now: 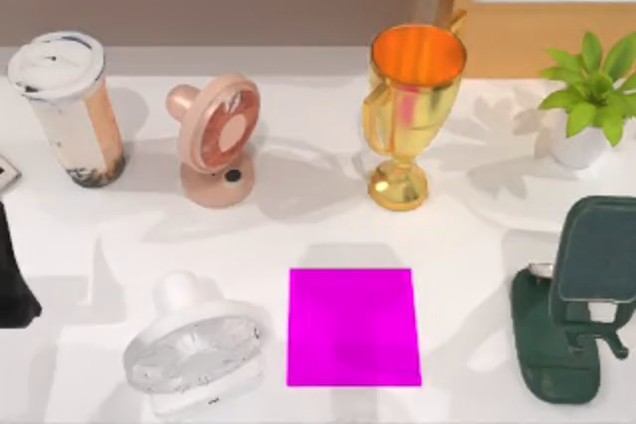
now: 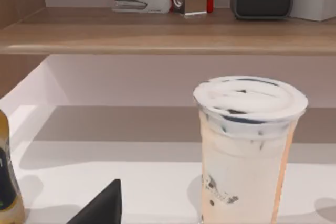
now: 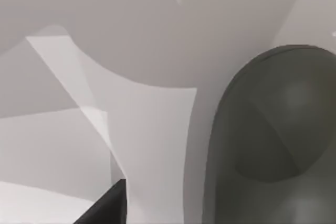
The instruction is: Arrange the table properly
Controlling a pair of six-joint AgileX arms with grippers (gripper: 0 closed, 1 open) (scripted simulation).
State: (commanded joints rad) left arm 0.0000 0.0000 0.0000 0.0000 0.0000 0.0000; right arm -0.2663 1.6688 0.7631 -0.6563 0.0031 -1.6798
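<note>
table (image 1: 467, 245) — magenta pad (image 1: 353, 327), white fan (image 1: 199, 350)

Milk-tea cup (image 2: 248, 150) before wooden shelf (image 2: 157, 32)

Left gripper (image 1: 12, 280) cut off at the table's left edge, fingers hidden, dark green phone stand (image 3: 273, 140) beside the right gripper only partly seen, bottle (image 2: 8, 182) cropped

Glossy gold metal trophy (image 1: 409, 111), smooth white table (image 1: 467, 245), matt wooden shelf (image 2: 157, 32).
</note>
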